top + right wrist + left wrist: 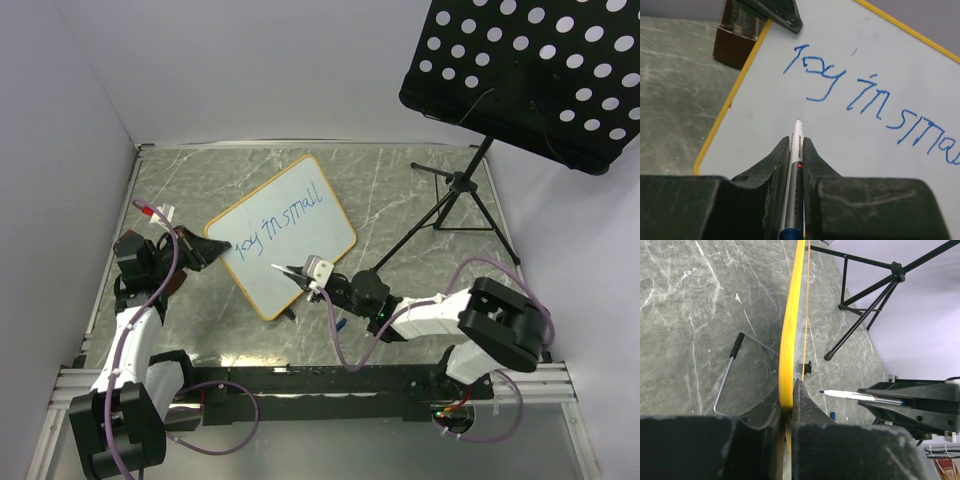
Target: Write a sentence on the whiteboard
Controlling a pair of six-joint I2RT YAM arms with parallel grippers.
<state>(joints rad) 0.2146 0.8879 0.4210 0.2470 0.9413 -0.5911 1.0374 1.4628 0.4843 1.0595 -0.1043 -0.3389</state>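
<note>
Right gripper (796,142): clenched on a slim white-barrelled blue marker (795,134), which lies along the jaws with its tip out front.
Marker tip: points straight at the board face, below the "joy" and near the board's left end. In the left wrist view it looks just short of the surface, though contact cannot be ruled out.
Left gripper (788,402): clamped on the tan-orange frame at the board's left edge, steadying it.
Whiteboard (275,282): a small white rectangular board with rounded corners, mid-table between the two arms, with its long axis running from near-left to far-right.
Sentence (280,215): one line of thin blue handwriting, roughly "joy in small", with bare white beneath it.
Coming move: probably the start of a second line. The right arm only has to close the small gap forward, then travel along the board's long axis.
Beyond: a black perforated music-stand panel (530,70) on a tripod, far right on the grey marbled table (400,190).
</note>
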